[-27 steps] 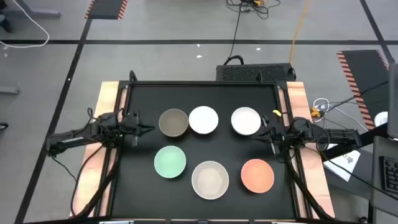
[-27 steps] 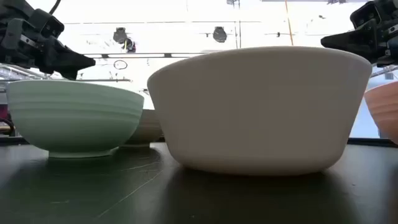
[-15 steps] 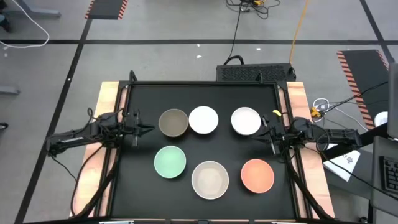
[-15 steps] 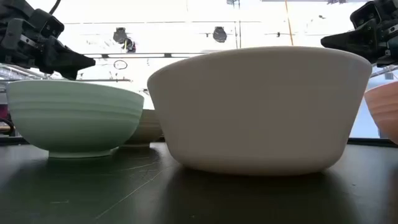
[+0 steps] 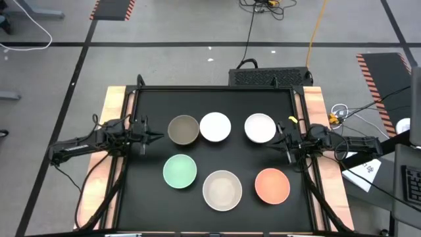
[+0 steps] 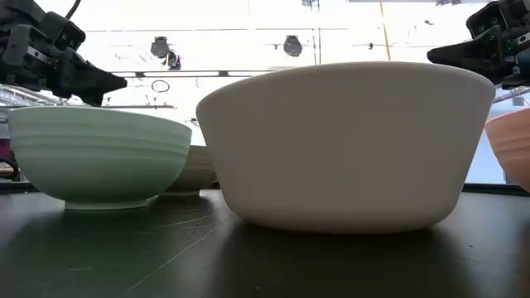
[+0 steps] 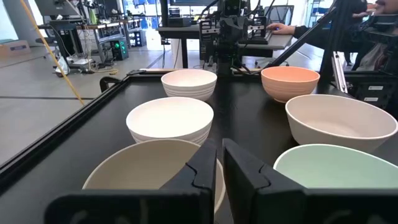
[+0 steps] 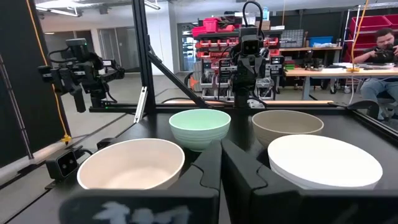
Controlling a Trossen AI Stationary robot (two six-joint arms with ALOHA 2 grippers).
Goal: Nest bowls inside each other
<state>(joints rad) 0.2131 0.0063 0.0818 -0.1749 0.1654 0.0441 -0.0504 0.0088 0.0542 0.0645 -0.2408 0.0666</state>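
Six bowls stand apart on their bases on the black table. In the far row are the grey-brown bowl (image 5: 183, 130), a white bowl (image 5: 215, 127) and a second white bowl (image 5: 260, 128). In the near row are the mint green bowl (image 5: 179, 171), the cream-beige bowl (image 5: 222, 189) and the salmon-orange bowl (image 5: 272, 185). My left gripper (image 5: 158, 136) hovers shut just left of the grey-brown bowl (image 7: 143, 165). My right gripper (image 5: 271, 143) hovers shut beside the right white bowl (image 8: 323, 160), on its near right side. Neither touches a bowl.
The table has a raised black rim (image 5: 214, 89) and wooden side strips (image 5: 112, 112). Both arms reach in level from the left and right edges, above bowl height in the low view. Workbenches, equipment and a seated person (image 8: 379, 46) show beyond the table.
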